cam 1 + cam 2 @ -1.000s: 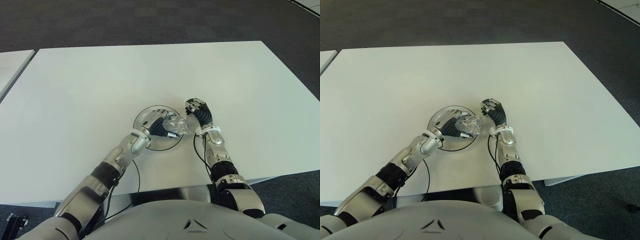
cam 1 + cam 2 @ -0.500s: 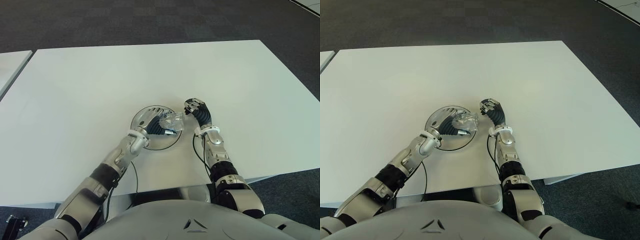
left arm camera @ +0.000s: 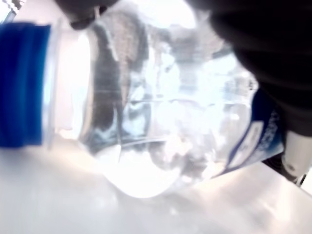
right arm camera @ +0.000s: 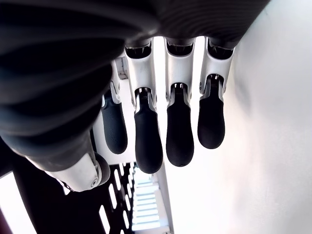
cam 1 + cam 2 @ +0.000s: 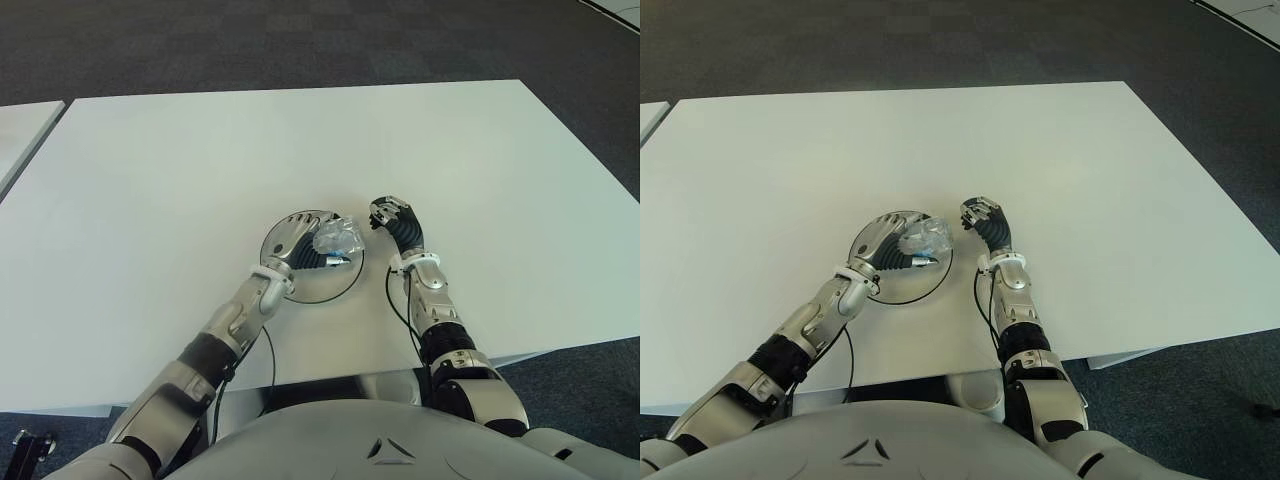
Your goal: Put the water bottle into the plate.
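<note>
A clear, crumpled water bottle [image 5: 336, 239] with a blue cap [image 3: 22, 85] lies over the far right part of a round, dark-rimmed plate [image 5: 311, 299] near the table's front edge. My left hand [image 5: 298, 246] reaches across the plate from the near left, its dark fingers [image 3: 263, 44] wrapped on the bottle [image 3: 161, 126]. Just right of the plate, my right hand [image 5: 394, 217] shows above the table with fingers [image 4: 148, 141] curled and nothing in them.
The white table [image 5: 200, 150] stretches wide behind and to both sides of the plate. A second white table's corner [image 5: 20, 130] shows at the far left. Dark carpet [image 5: 300, 40] lies beyond.
My left hand has carried the bottle leftward and slightly farther back, from the plate's right rim to over the plate. The right hand has stayed in place.
</note>
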You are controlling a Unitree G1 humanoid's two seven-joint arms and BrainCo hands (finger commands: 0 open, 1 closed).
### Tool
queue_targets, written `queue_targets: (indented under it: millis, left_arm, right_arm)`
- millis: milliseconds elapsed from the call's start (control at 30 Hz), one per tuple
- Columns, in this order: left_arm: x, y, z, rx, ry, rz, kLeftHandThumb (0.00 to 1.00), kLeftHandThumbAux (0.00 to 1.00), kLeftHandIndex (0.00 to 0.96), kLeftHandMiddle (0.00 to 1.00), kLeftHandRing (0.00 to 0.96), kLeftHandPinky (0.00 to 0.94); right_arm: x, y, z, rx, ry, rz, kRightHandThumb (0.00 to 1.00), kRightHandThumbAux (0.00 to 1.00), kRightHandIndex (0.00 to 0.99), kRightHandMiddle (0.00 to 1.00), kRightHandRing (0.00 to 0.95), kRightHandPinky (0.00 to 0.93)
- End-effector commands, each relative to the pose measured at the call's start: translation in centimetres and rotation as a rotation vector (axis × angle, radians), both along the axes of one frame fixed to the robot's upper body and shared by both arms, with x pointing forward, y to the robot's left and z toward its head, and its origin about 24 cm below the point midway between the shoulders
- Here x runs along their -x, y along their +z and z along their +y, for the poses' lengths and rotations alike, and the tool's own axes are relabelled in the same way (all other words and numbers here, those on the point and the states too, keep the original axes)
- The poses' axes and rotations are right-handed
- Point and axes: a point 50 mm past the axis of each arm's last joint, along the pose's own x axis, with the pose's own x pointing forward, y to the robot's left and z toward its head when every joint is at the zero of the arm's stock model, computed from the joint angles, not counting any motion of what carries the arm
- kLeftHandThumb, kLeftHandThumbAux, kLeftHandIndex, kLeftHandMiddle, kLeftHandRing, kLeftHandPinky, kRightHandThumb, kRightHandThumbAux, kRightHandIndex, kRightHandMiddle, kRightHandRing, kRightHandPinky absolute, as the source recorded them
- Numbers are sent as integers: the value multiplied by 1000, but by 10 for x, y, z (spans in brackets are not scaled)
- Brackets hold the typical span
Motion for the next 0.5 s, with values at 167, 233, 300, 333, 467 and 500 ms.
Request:
queue_targets:
  millis: [167,233,300,333,467,500]
  left_arm:
    - [18,-19,18,-105,54,-25,45,462,1,2,1,1]
    - [18,-18,18,-110,61,-57,22,453,0,0,0,0]
    - [18,-17,18,-115,66,-80,11,443,0,0,0,0]
    - [18,-18,18,-119,71,-96,7,440,0,0,0,0]
    - [18,-18,19,-131,90,-140,1,427,0,0,0,0]
    - [18,-18,19,-132,96,-150,1,426,0,0,0,0]
  right_arm:
    - [27,-37,-4,-1,-20,209,704,728,435,627,602,581]
    - [27,-37,-4,4,-21,211,703,728,434,626,602,581]
    - [27,-37,-4,9,-21,210,703,729,434,625,603,585]
    - [27,-37,-4,12,-21,209,704,729,434,625,604,586]
    - [27,-37,-4,22,-16,203,704,729,433,623,608,590]
    - [27,-37,-4,23,-15,201,704,729,433,623,608,589]
